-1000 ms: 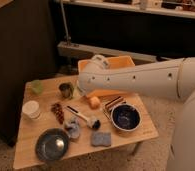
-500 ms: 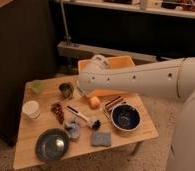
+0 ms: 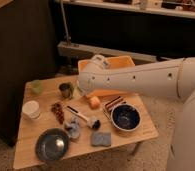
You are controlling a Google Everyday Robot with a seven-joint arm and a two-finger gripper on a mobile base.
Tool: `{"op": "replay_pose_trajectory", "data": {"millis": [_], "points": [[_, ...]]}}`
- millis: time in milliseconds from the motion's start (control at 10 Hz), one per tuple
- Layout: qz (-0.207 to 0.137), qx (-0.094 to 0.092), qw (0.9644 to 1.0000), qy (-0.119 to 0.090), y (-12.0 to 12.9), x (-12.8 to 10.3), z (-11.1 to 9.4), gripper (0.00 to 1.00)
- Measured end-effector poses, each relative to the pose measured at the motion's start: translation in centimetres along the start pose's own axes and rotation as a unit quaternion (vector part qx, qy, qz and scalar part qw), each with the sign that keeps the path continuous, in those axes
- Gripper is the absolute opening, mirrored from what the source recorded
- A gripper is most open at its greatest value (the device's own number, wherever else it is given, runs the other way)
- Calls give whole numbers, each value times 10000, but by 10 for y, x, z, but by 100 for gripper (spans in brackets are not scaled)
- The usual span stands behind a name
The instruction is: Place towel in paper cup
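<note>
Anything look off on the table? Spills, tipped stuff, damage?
Nothing spilled or tipped that I can see. Paper cup stands upright near the left edge of the table; a crumpled cloth, likely the towel, lies mid-table beside a brush. The gripper is up over the orange bin, away from both.

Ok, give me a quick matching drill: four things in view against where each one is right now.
Things:
1. paper cup
2. green cup
3. blue bowl
4. gripper

Places:
A. at the orange bin's front left corner
B. right side of the table
C. table's back left corner
D. table's left edge, midway

Pairs: 1-D, 2-C, 3-B, 4-A
</note>
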Motion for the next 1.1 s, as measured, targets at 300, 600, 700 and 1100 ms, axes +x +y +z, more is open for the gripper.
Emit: {"op": "replay_pose_trajectory", "data": {"millis": [300,600,700,1100], "points": [[0,0,10000,0,0,0,0,62],[-1,1,10000,-2,0,0,0,62],[-7,4,10000,-18,0,-1,1,62],[-468,476,9976,-201,-48,-7,15,62]]}}
